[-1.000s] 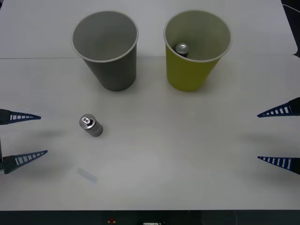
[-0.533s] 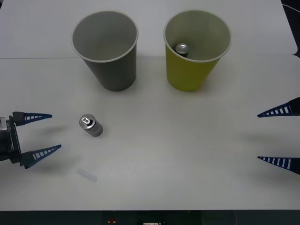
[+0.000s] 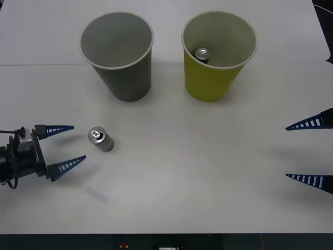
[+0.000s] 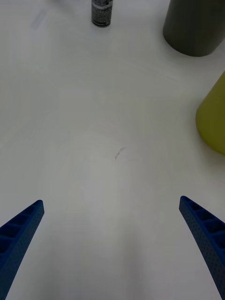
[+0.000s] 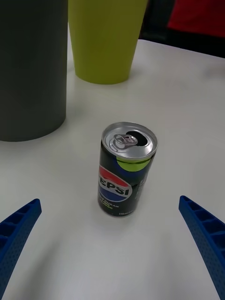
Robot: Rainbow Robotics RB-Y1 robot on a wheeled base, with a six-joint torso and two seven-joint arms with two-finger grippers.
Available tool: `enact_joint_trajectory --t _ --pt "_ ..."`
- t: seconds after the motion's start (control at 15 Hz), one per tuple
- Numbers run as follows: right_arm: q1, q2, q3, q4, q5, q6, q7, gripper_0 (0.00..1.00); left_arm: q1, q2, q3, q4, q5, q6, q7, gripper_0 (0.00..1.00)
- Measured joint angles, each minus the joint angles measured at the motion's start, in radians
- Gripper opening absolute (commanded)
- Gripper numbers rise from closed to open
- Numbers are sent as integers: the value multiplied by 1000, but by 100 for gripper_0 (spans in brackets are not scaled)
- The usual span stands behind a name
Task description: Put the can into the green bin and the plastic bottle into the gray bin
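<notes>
Near the lower left of the front view, the left gripper (image 3: 73, 143) sits low over the white table (image 3: 208, 156) with its two blue fingers spread wide apart. It holds nothing. Just to the right of its fingertips stands the can (image 3: 101, 139), upright on the table, with its silver pull-tab top facing up. The left wrist view shows this can (image 5: 127, 176) is black with a Pepsi logo, and it stands just beyond the tips of the two open fingers without touching them.

At the top of the front view stand two big cups. The gray bin (image 3: 118, 54) is on the left. The green bin (image 3: 217, 54) is on the right, and a second small can (image 3: 202, 54) rests inside it.

At the right edge, the right gripper (image 3: 307, 152) waits with its fingers wide apart too, well away from the cans and bins.
</notes>
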Motion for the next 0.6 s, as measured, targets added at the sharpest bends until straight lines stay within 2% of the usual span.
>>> enact_joint_trajectory --t 0.27,0.6 --pt "0 0 0 0 0 0 0 100 -68 -45 -143 63 128 18 -76 100" --pt "0 0 0 0 0 0 0 100 -120 -107 -225 88 194 68 -103 100"
